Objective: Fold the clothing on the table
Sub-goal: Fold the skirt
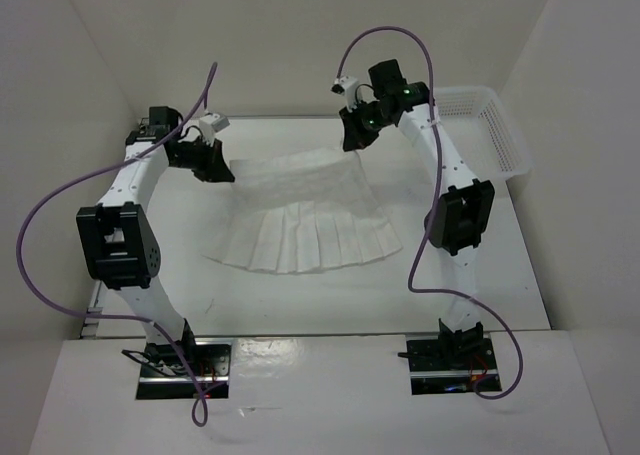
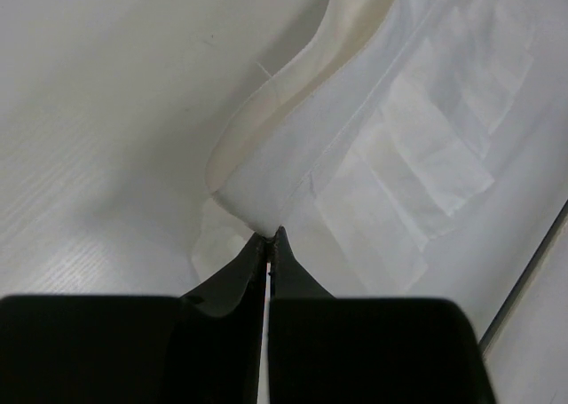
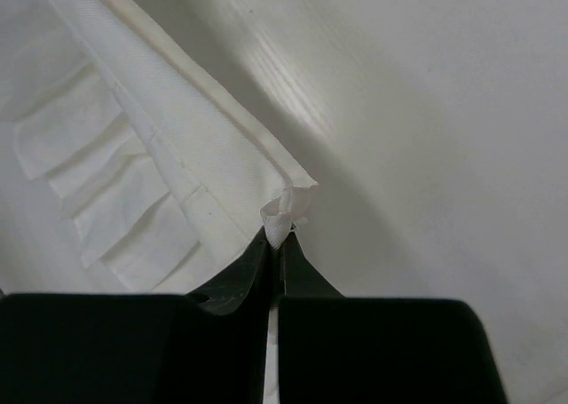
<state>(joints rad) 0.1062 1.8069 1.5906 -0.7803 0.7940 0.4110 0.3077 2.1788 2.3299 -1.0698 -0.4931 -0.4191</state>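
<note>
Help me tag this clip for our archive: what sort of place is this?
Probably a robotics lab cell, not a home: a white table enclosed by white walls, with a left arm and right arm bolted at its near edge, trailing purple cables.

The left arm [image 1: 120,240] and right arm [image 1: 458,215] share white links and boxy black joint housings. A thin purple cable [image 1: 385,31] loops along each. Small green lights [image 1: 406,99] glow at upper right. The left gripper [image 2: 269,237] and right gripper [image 3: 277,235] have black, tapering fingers.
</note>
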